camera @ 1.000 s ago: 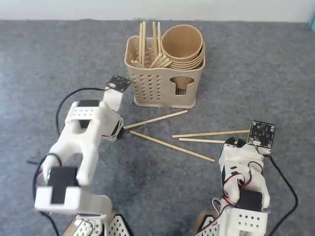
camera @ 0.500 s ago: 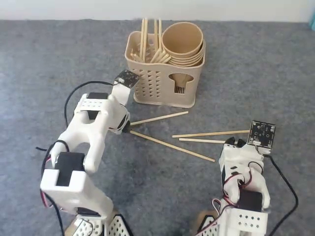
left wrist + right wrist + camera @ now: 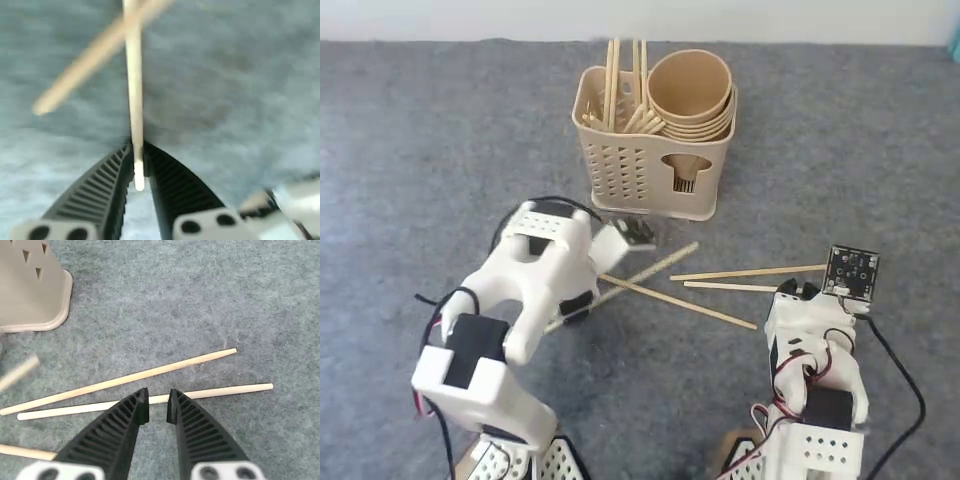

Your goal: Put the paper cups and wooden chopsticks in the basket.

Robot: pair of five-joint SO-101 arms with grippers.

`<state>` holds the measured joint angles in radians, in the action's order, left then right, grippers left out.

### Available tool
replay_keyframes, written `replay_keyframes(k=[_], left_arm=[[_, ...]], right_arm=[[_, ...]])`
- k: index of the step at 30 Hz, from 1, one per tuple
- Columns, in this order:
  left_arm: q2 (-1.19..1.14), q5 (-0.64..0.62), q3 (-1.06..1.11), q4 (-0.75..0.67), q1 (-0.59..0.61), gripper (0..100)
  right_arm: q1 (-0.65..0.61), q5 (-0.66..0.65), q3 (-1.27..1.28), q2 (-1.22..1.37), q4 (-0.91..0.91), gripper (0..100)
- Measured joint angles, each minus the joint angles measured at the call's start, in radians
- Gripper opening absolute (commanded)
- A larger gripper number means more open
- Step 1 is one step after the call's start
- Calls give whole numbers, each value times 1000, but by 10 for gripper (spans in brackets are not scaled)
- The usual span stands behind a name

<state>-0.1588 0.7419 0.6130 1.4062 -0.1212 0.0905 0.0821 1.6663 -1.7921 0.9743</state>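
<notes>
Chopstick (image 3: 133,90): pale, thin, round wood | left end effector (image 3: 137,160): clenched on its end | right end effector (image 3: 157,401): slightly parted, empty | cups (image 3: 690,85): tan, nested in basket (image 3: 640,175)

No lettering, number or sign can be read anywhere (not on the basket (image 3: 630,175) either).

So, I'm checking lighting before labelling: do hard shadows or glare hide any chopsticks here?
High view: soft, even light, no glare, only a faint shadow at the base of the basket. Right wrist view: loose chopsticks evenly lit ahead of the right gripper. Left wrist view: the left gripper holds a pale chopstick; the carpet darkens just past its fingers.
</notes>
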Motion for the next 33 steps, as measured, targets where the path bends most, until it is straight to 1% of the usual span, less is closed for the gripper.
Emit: replay_keyframes(k=[4, 12, 15, 21, 26, 29, 33], left_arm=[[-9, 5, 15, 60, -64, 14], [-11, 5, 37, 107, -176, 14], [37, 5, 40, 157, -218, 14], [305, -5, 40, 215, -244, 14], [565, -94, 41, 218, -244, 14], [692, -121, 49, 221, -244, 14], [829, -167, 49, 173, -210, 14]], right_arm=[[0, 0, 0, 0, 0, 72], [0, 0, 0, 0, 0, 72], [0, 0, 0, 0, 0, 72], [0, 0, 0, 0, 0, 72], [0, 0, 0, 0, 0, 72], [0, 0, 0, 0, 0, 72], [0, 0, 0, 0, 0, 72]])
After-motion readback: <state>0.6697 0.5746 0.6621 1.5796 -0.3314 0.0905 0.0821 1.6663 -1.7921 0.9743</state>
